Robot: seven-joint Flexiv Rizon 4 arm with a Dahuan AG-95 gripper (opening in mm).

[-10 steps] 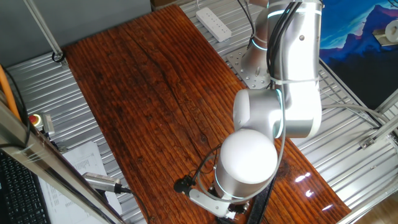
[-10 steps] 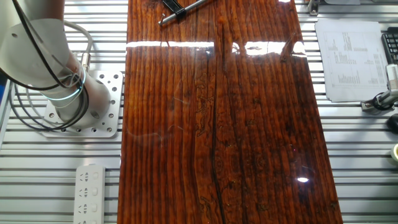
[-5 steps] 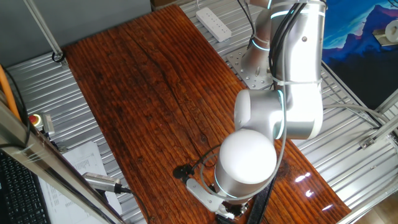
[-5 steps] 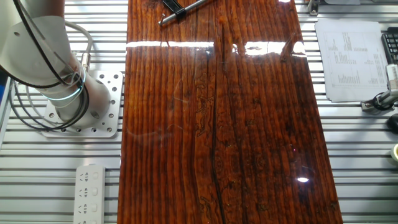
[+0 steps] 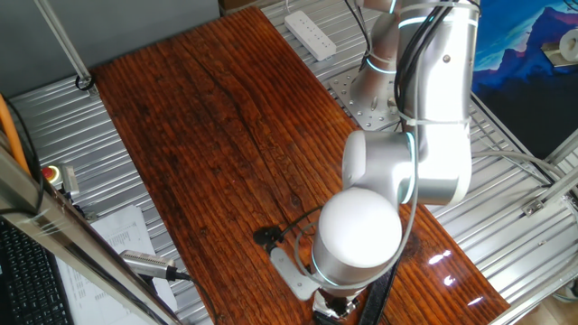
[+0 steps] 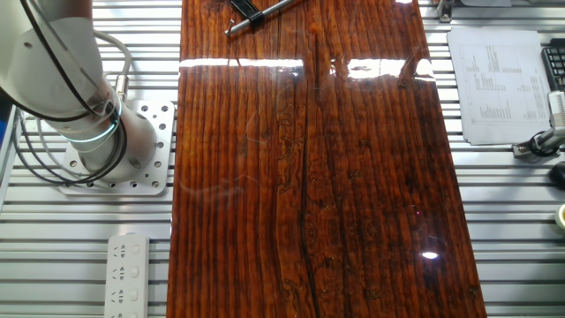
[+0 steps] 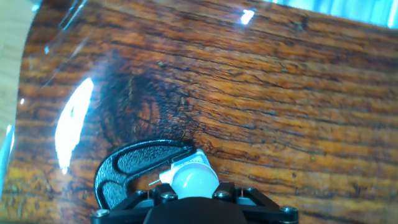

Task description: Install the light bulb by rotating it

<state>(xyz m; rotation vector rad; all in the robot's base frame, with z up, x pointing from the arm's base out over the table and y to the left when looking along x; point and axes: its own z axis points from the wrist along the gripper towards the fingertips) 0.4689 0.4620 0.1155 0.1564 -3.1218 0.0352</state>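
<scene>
Wooden tabletop: long glossy board of dark reddish-brown grain with near-black streaks and a knot, carrying bright glare patches, set on a ribbed aluminium frame. Robot arm: smooth silver-white cylindrical links with a large rounded white joint cap, a thin glowing cyan ring at the joints, and black cables along it; its round base stood on a perforated metal plate beside the board. Light bulb: small, white, smooth rounded dome, seen in the hand view at the bottom centre, directly in front of the black hand hardware and lying against a black clamp. Black clamp: flat, curved, textured cast-looking piece lying on the wood, with a thin metal pin projecting near the bulb. Gripper: only a black bracket with screw heads showed at the lower frame edge; fingertips were out of sight, so whether they were apart or closed on the bulb could not be told. Periphery: white power strip, printed paper sheet, part of the black clamp with its metal rod at the far end of the board.
</scene>
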